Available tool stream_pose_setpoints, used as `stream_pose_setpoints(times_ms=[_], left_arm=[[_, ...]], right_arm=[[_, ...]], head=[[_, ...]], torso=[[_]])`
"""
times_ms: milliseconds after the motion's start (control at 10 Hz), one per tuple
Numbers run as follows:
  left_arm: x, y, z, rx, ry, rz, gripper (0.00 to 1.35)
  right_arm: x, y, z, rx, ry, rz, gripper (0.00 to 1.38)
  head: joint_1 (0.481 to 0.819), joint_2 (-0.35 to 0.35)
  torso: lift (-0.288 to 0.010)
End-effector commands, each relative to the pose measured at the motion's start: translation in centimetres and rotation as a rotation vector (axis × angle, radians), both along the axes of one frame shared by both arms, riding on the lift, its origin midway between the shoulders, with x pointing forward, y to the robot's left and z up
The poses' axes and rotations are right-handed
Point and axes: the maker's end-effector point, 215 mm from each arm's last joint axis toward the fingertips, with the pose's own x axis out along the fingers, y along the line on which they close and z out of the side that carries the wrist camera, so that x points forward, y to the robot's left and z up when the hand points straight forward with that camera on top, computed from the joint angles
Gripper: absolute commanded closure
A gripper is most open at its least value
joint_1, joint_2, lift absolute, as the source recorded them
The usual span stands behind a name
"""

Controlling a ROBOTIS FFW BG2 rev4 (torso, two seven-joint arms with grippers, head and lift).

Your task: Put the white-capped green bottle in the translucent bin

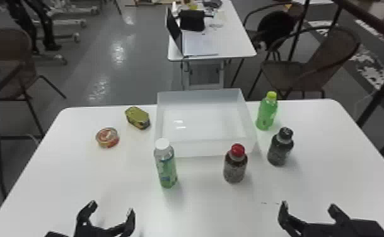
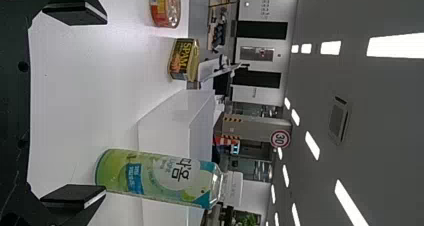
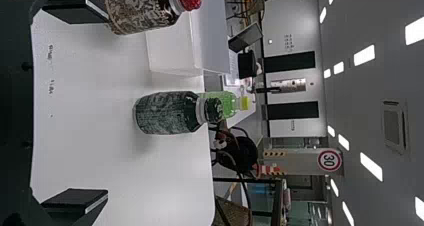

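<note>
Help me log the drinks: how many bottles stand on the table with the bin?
4. The white-capped green bottle stands before the translucent bin at left, the red-capped bottle before it at right; the yellow-capped bottle stands right of the bin, the black-capped bottle nearer the robot.

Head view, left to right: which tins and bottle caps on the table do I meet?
Round tin, oblong tin, white cap, red cap, yellow-green cap, black cap.

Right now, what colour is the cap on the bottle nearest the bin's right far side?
Yellow-green cap, clearest in the head view.
</note>
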Motion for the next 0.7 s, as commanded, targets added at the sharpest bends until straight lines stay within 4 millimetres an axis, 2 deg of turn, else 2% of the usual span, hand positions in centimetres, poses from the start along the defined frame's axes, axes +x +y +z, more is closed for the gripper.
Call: stream_pose_setpoints(times_ms=[0, 400, 600], left_arm=[[0.2, -0.2, 0.1, -0.003, -0.004, -0.006, 0.11], [1.4, -0.7, 0.9, 0.000, -0.026, -0.028, 0.11], [2.5, -2.8, 1.2, -0.013, -0.024, -0.096, 0.11]], right_arm=[[0.1, 0.0, 0.1, 0.000, -0.001, 0.000, 0.06], [0.2, 0.0, 0.1, 0.001, -0.003, -0.001, 0.06], [0.4, 0.1, 0.2, 0.002, -0.007, -0.002, 0.06]], head=[[0.695, 0.055], [0.695, 0.050], [0.695, 0.041]], torso=[[-0.073], [-0.073], [-0.073]])
